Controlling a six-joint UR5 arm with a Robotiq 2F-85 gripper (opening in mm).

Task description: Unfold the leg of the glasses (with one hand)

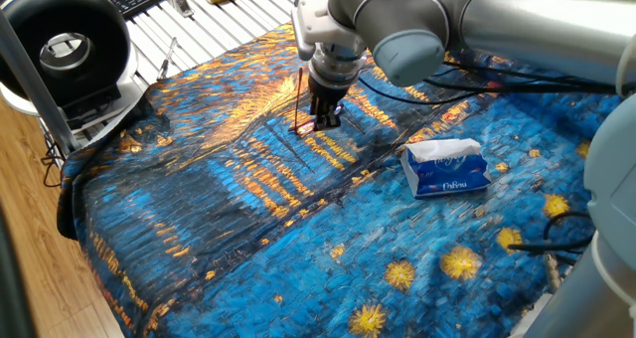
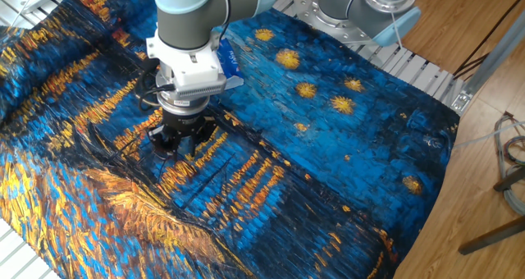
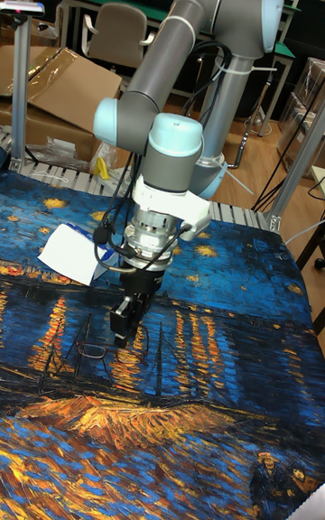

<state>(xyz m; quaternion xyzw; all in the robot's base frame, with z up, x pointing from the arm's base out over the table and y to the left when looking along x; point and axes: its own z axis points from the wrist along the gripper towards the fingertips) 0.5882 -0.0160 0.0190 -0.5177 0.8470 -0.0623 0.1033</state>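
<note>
Lying on the blue and orange starry-night painted cloth (image 1: 248, 229), the small dark reddish-purple thin-rimmed glasses (image 1: 306, 125) sit right at my fingertips, one thin leg standing upright toward 12 o'clock; my black two-finger gripper (image 1: 326, 115) points straight down onto them, and I cannot tell whether its fingers are clamped or apart. From the tall view the glasses can be made out just below my fingers. A blue-and-white tissue pack (image 1: 446, 167) lies well apart, at about 4 o'clock from the glasses in one fixed view
</note>
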